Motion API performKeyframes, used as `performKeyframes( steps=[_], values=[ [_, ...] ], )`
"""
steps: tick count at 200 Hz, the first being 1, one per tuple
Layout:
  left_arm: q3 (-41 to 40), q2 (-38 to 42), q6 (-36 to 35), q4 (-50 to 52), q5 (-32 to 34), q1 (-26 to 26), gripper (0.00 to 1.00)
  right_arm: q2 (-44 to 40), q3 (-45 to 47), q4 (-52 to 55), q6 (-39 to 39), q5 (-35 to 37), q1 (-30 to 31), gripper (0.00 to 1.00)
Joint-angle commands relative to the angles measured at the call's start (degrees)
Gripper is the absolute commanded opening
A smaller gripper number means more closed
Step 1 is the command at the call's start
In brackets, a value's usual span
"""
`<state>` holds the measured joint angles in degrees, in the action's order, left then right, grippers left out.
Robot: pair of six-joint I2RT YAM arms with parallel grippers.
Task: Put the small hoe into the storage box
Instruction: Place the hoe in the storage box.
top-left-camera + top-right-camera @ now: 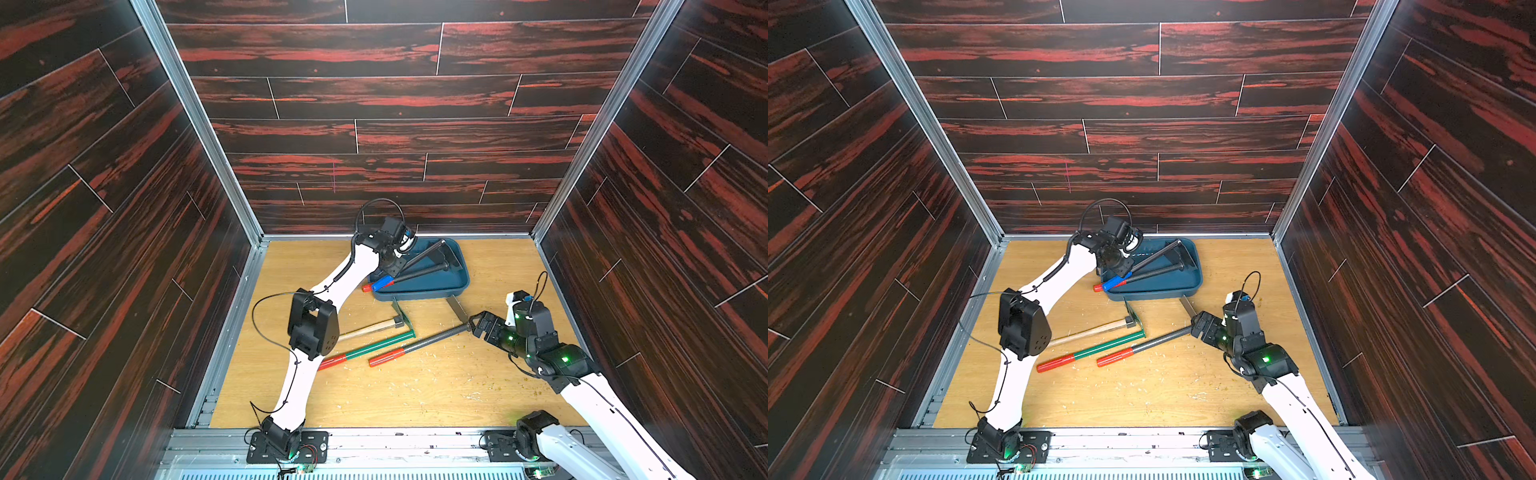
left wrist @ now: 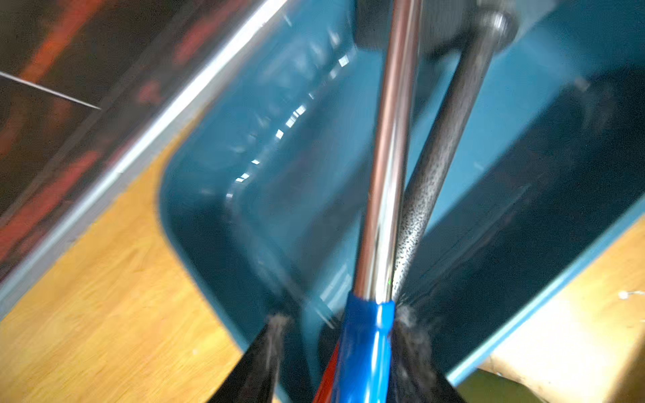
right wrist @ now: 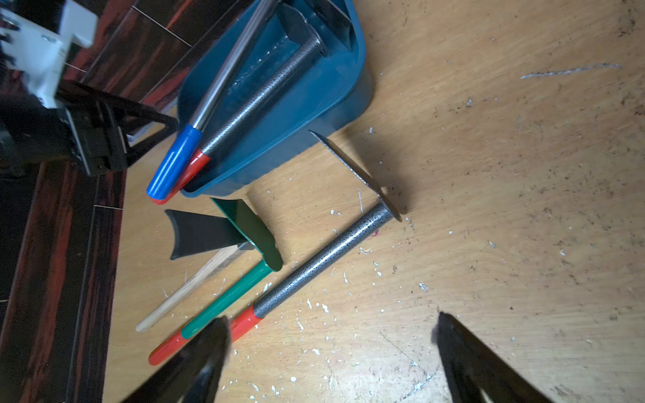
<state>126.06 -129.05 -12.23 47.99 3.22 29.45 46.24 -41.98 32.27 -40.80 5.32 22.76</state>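
The teal storage box (image 1: 432,286) (image 1: 1163,286) stands at the back of the table. Two hoes lie in it, their grips poking over its left rim. One small hoe (image 1: 382,283) (image 2: 384,174) (image 3: 174,160) has a chrome shaft and a blue grip. Beside it lies a grey-shafted, red-gripped hoe (image 1: 419,272) (image 2: 443,150). My left gripper (image 1: 394,269) (image 1: 1121,269) (image 2: 342,317) is open around the blue grip, with a gap on one side. My right gripper (image 1: 476,324) (image 1: 1198,324) (image 3: 330,331) hangs wide open and empty over the table.
Three more hoes lie in front of the box: a grey-shafted one with a red grip (image 1: 432,340) (image 3: 314,265) whose blade end is by my right gripper, a green one (image 1: 374,345) (image 3: 230,296), and a wooden-handled one (image 1: 370,328) (image 3: 188,286). Walls enclose the table.
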Motion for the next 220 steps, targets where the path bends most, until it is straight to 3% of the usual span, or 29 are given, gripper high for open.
performKeyframes(
  steps=[1, 65, 139, 220],
  values=[
    [-2.19, 6.01, 1.9, 0.62, 1.22, -0.3, 0.55, 1.38, -0.68, 0.8, 1.31, -1.34, -0.04, 0.96],
    [-18.29, 18.37, 6.03, -6.9, 0.75, -0.36, 0.55, 4.81, -1.44, 1.65, 1.89, -3.78, -0.09, 0.96],
    [-36.74, 34.04, 11.91, -11.06, -4.82, 0.08, 0.55, 7.94, -2.85, 3.28, -0.05, -5.67, -0.09, 0.96],
    [-54.26, 47.34, 15.7, -14.5, -7.44, 5.24, 0.57, 10.44, -3.28, 3.14, -0.42, -8.57, -0.07, 0.96]
  ],
)
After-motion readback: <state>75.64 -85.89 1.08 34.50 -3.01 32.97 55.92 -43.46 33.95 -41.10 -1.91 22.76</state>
